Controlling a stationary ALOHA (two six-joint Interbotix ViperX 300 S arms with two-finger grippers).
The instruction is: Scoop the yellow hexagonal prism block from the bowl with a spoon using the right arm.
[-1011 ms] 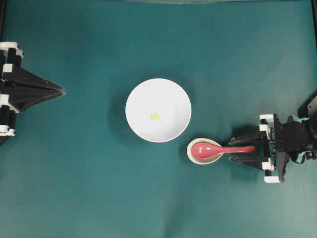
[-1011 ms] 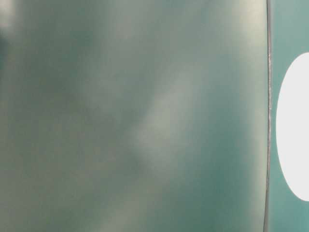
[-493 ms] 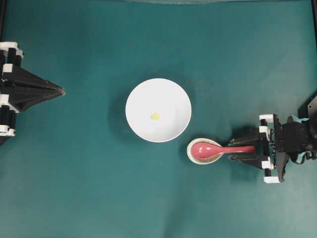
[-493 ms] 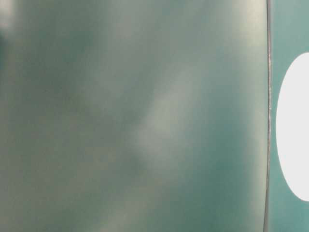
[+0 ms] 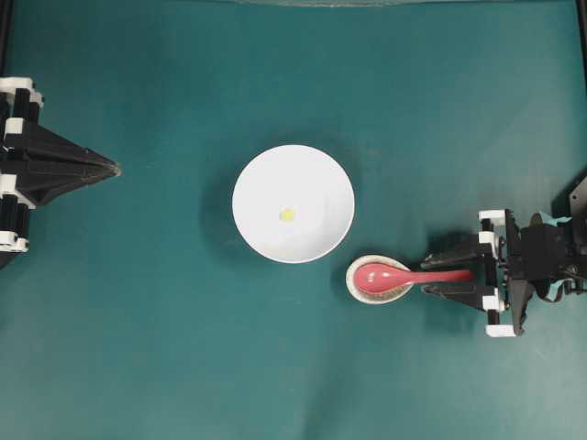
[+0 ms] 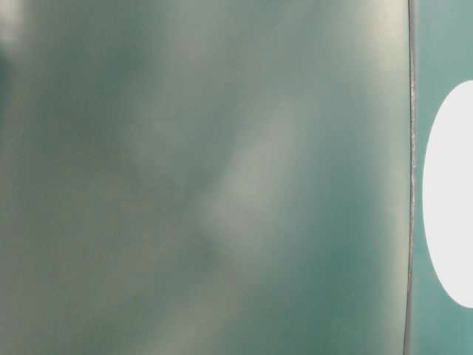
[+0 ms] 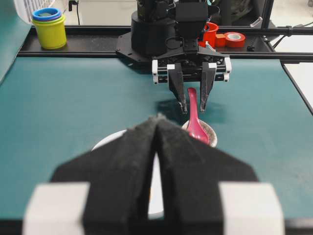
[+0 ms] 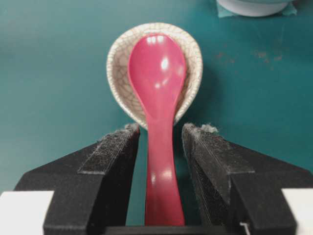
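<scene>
Straddling spoon (image 8: 160,122) handle, right gripper (image 8: 160,147) jaws parted, not yet clamped | scoop propped on rest (image 8: 117,58), handle raised for pinching | yellow block (image 5: 287,214) mid-bowl (image 5: 252,174), left of spoon; left gripper (image 7: 156,147) closed, idle

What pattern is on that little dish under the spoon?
The dish is off-white with a fine dark crackle pattern, clearest in the right wrist view.

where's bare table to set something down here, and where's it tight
Bare cloth lies between the left tool and the bowl, and along the whole near edge. It is tight where the spoon rest nearly meets the bowl.
</scene>
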